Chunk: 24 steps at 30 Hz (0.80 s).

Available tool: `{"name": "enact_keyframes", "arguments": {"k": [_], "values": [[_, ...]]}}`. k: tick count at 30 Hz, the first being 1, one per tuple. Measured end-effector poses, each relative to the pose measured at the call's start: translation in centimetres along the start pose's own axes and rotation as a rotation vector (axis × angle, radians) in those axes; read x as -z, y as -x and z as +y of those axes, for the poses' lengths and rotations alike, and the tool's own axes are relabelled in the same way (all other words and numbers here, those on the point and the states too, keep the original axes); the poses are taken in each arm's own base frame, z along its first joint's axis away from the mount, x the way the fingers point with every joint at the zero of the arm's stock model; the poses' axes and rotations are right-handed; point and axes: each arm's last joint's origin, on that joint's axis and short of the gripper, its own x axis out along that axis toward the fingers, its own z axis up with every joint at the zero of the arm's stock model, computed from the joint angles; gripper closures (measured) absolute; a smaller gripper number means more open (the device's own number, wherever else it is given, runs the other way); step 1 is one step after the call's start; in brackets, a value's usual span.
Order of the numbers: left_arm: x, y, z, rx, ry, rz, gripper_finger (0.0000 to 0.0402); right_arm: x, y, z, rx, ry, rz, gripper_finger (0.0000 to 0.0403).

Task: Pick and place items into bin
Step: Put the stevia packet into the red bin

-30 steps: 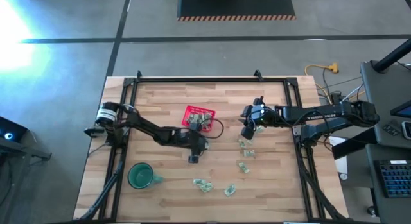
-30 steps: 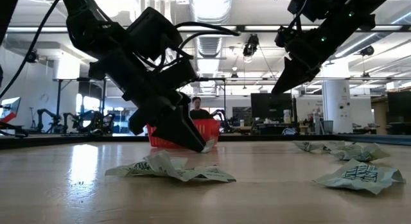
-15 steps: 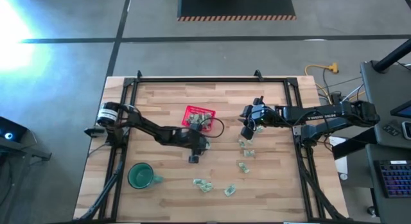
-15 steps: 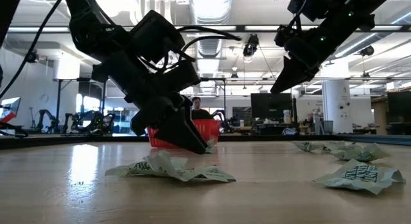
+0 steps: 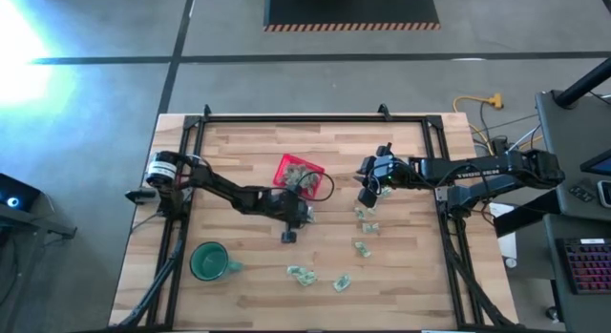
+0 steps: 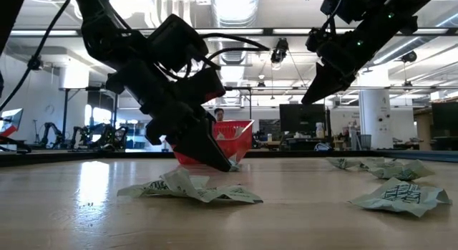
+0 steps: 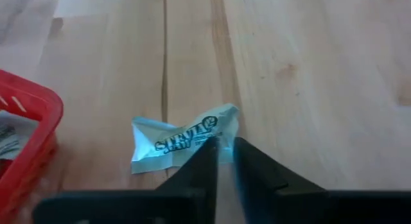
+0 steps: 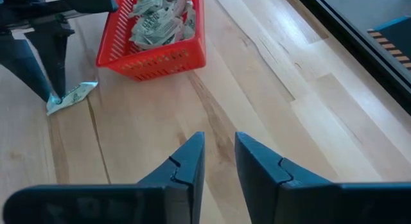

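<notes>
The left gripper stood low over the middle of the wooden worktop, its two dark fingers nearly together and pinching the edge of a crinkled pale green-and-white wrapper that lay on the boards just beside the red mesh basket. In the low view the basket sat tipped, one side raised, half hidden behind the left arm; how it was propped could not be made out. Wrappers already filled it. The right gripper hung above the worktop toward its right edge, jaws slightly apart with nothing between them. More loose wrappers trailed toward the near edge, others blurred in the low view's foreground. A green mug stood near the near left corner.
</notes>
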Motion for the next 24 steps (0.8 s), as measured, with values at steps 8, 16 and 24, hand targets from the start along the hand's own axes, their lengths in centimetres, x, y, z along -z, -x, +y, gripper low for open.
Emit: {"name": "enact_keyframes", "arguments": {"k": [8,16,24], "values": [[-0.3,0.2,0.0,-0.002,-0.011,-0.006,0.0394,0.0,0.0,0.0,0.0,0.003,0.0,0.0331],[-0.7,0.7,0.0,-0.004,-0.012,-0.021,0.0401,0.0,0.0,0.0,0.0,0.011,0.001,0.0333],[-1.4,2.1,-0.2,-0.005,-0.016,-0.041,0.0401,0.1,0.0,0.0,0.001,0.012,0.004,0.0329]]}}
